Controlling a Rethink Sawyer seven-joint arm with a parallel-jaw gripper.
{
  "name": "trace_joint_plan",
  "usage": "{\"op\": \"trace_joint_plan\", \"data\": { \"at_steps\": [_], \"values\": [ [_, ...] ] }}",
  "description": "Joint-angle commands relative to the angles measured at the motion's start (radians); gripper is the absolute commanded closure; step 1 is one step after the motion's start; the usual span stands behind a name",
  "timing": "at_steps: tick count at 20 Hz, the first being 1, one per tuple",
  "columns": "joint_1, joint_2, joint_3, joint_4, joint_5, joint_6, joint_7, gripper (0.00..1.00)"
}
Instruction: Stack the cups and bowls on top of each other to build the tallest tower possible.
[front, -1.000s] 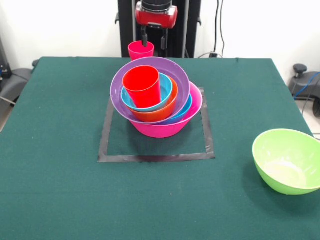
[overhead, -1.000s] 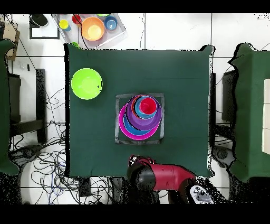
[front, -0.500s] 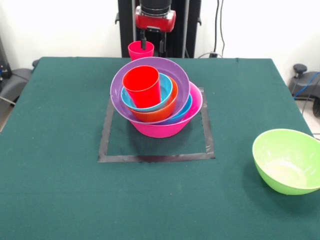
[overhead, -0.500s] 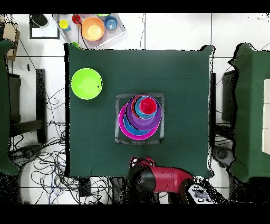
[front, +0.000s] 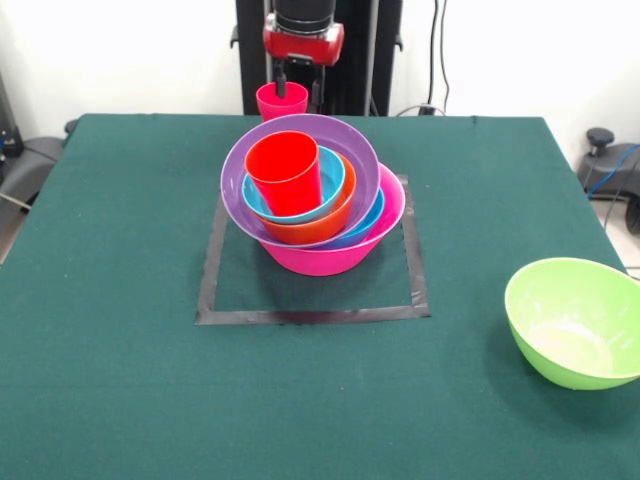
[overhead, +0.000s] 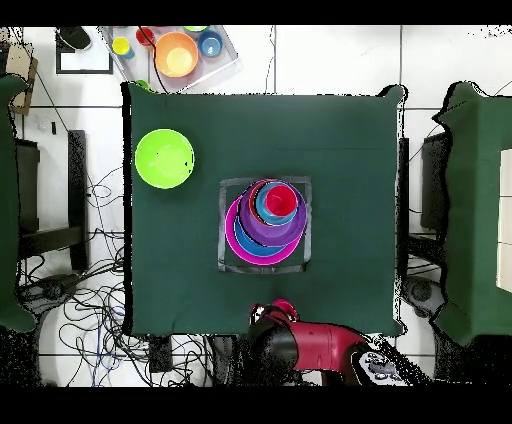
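The tower (front: 312, 200) stands in a taped square: a big pink bowl (front: 330, 258) at the base, blue and orange bowls nested in it, a tilted purple bowl (front: 350, 150) and a red cup (front: 285, 170) on top. It also shows in the overhead view (overhead: 265, 222). A pink-red cup (front: 282, 101) stands upright at the table's far edge, by the pedestal. My gripper (front: 298, 85) hangs open just above it, one finger over its mouth and one to its right. A large lime green bowl (front: 575, 320) sits apart at the near right. The light green cup is not visible.
In the overhead view, a clear tray (overhead: 175, 50) off the table's far corner holds an orange bowl (overhead: 176, 54) and small blue and yellow pieces. The black tape square (front: 310, 316) marks the table's middle. The red arm (overhead: 305, 345) lies over the table's edge.
My gripper has come down a little and shifted slightly left over the pink-red cup, which has stayed put. In the overhead view the arm has drawn back towards the base.
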Motion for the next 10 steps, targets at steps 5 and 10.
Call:
{"op": "trace_joint_plan", "data": {
  "at_steps": [5,10],
  "values": [
    [0.062,0.170,0.004,-0.111,-0.032,-0.184,0.106,0.00],
    [0.085,0.225,-0.005,-0.120,-0.011,-0.234,0.116,0.00]
  ]
}}
